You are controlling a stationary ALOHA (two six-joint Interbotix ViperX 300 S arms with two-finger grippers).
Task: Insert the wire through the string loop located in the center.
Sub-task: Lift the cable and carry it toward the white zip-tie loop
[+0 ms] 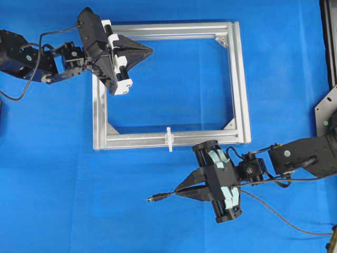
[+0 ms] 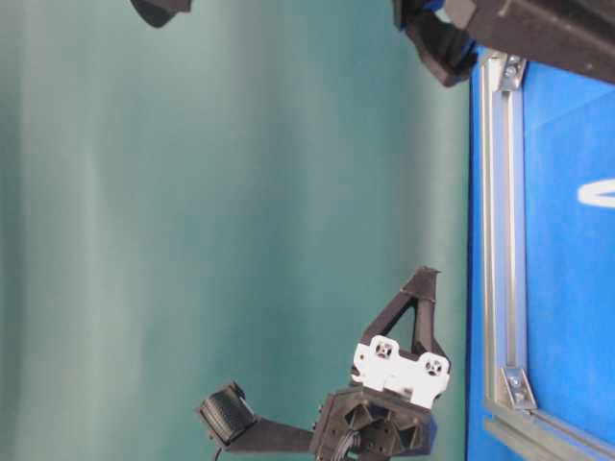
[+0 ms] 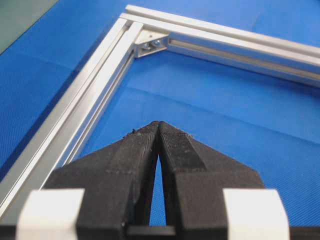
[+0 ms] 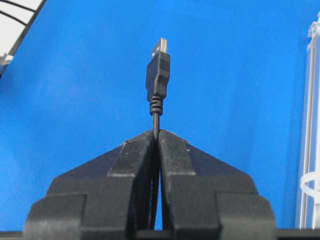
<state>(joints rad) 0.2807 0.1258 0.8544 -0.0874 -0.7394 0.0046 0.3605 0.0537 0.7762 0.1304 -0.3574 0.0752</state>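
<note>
Nearest the lower edge of the overhead view, the right gripper (image 1: 176,193) is seen over the blue desk (image 1: 63,200), its jaws closed on the wire (image 1: 284,216). The wire is pinched just behind its plug, so that the plug tip (image 1: 153,198) sticks out beyond the fingertips toward the left of the view, with the short metal end leading. In the right wrist view the same grip is shown from behind: the wire (image 4: 159,80) is clamped between the two black fingers (image 4: 135,155), and the plug stands clear of them. The rest of the wire is trailed away behind the gripper toward the lower right corner of the overhead view.

Just beyond the right gripper, the near rail of the aluminium frame (image 1: 210,138) is laid across the desk. The string loop (image 1: 169,139) is set upright across this rail, near its middle, and is wider than the rail itself. The plug tip is held on the near side of the rail, apart from the loop and a little to its left.

Farther back, at the far left corner of the frame, the left gripper (image 1: 150,50) is held pressed together with nothing between its jaws. In the left wrist view its fingertips (image 3: 150,131) are seen touching over the blue desk inside the frame, with a corner bracket (image 3: 150,44) beyond them.
</note>
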